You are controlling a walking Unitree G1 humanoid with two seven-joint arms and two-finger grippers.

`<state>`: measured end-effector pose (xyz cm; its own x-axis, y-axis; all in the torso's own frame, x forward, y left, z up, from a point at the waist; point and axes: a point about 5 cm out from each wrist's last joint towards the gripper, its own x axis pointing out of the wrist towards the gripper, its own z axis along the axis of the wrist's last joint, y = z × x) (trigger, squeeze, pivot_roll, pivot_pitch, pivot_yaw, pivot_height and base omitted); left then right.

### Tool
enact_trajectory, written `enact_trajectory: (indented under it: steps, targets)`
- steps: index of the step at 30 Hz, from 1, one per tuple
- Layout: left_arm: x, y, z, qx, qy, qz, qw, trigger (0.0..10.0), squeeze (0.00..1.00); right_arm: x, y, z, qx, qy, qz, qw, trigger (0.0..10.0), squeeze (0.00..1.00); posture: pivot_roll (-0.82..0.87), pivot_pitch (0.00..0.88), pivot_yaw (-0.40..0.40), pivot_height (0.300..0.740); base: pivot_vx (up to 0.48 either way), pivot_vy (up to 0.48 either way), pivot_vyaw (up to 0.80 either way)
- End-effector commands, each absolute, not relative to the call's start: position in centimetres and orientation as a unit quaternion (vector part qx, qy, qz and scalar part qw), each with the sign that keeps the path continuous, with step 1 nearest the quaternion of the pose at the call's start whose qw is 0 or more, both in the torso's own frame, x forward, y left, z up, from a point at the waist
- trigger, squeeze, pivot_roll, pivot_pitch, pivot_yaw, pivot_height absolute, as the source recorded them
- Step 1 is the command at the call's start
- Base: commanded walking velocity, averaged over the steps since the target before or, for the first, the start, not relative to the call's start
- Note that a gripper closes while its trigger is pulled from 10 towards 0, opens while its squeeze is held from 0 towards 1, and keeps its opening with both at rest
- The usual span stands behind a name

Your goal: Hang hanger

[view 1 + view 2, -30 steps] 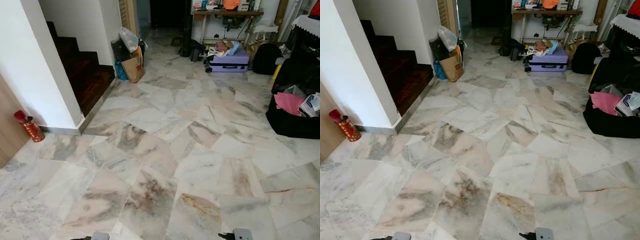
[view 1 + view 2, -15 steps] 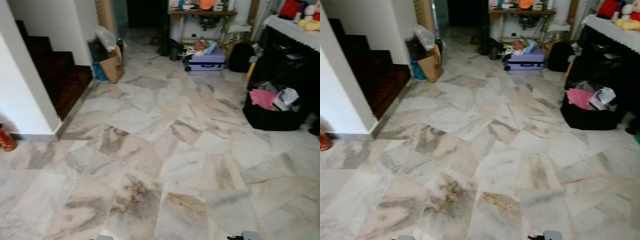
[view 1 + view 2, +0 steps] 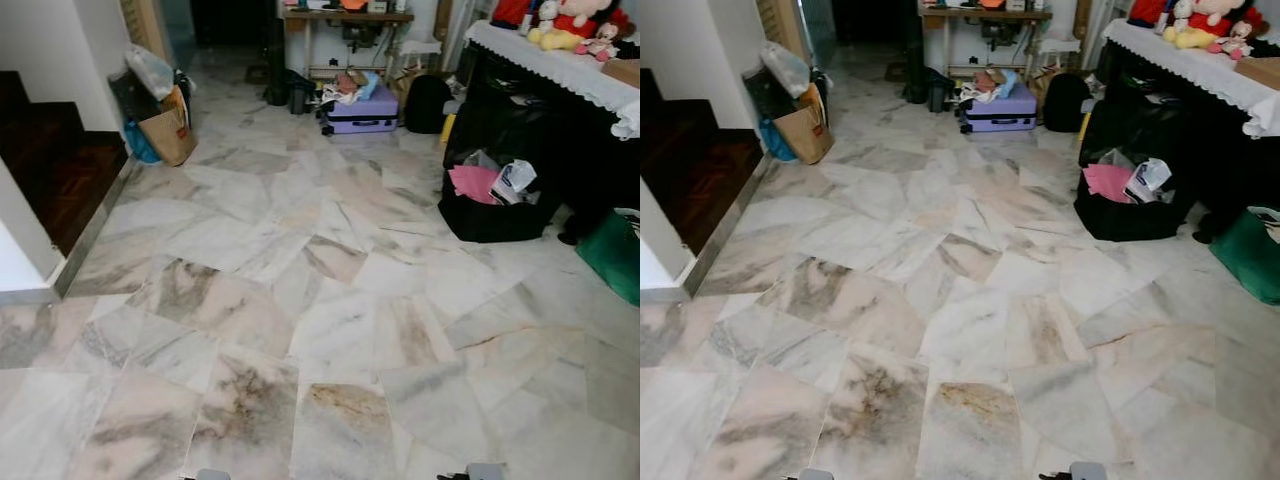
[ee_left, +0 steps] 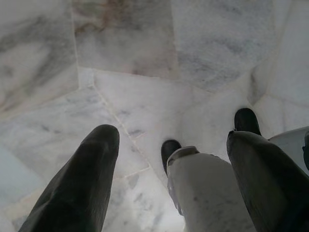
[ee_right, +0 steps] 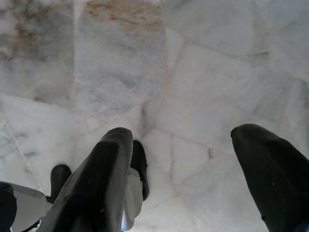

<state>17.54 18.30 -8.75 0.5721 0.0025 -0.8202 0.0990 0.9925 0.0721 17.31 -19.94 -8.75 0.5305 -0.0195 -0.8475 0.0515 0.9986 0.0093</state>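
Both tools [image 4: 171,145] [image 5: 181,145] spread above marble floor [image 3: 330,260]

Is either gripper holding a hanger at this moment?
No: the wrist views show the left gripper and the right gripper with black fingers spread apart over bare marble floor, nothing between them.

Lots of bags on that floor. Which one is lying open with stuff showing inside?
The black bag on the right, beside the dark table: pink cloth and white packaging show in its open top. The brown paper bag stands upright.

Marble floor [image 3: 300,300]. Purple suitcase [image 3: 358,110] far end; paper bag [image 3: 168,135] to its left, black bag [image 3: 490,205] w/ pink cloth nearer, right.
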Motion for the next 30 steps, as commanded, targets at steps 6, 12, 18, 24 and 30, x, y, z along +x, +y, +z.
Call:
enact_trajectory:
  steps: [6, 12, 18, 24, 30]
  targets:
    - [16.8, 18.7, -9.1, 0.073, 0.477, -0.040, 0.875, 10.0, 0.00, 17.3, -19.3, -8.9, 0.014, 0.490, -0.014, 0.871, 10.0, 0.00, 0.15, 0.000, -0.022, 0.740, 0.000, 0.000, -0.77]
    - [16.7, 19.2, -9.0, 0.107, 0.474, -0.050, 0.872, 10.0, 0.00, 17.5, -19.0, -8.8, 0.009, 0.491, -0.008, 0.871, 10.0, 0.00, 0.15, 0.000, -0.019, 0.740, 0.000, -0.160, -0.77]
    - [16.9, 19.0, -9.0, 0.089, 0.478, -0.041, 0.873, 10.0, 0.00, 17.9, -20.0, -8.5, 0.004, 0.489, -0.011, 0.872, 10.0, 0.00, 0.15, 0.000, -0.020, 0.740, 0.000, -0.123, -0.77]
    - [17.0, 18.6, -9.0, 0.082, 0.476, -0.040, 0.875, 10.0, 0.00, 18.0, -20.7, -8.3, 0.001, 0.488, -0.014, 0.873, 10.0, 0.00, 0.15, 0.000, -0.020, 0.740, 0.000, 0.000, -0.77]
    - [16.7, 18.4, -9.2, 0.075, 0.479, -0.041, 0.874, 10.0, 0.00, 18.1, -21.0, -8.2, 0.000, 0.487, -0.016, 0.873, 10.0, 0.00, 0.15, 0.000, -0.020, 0.740, 0.000, 0.000, -0.77]
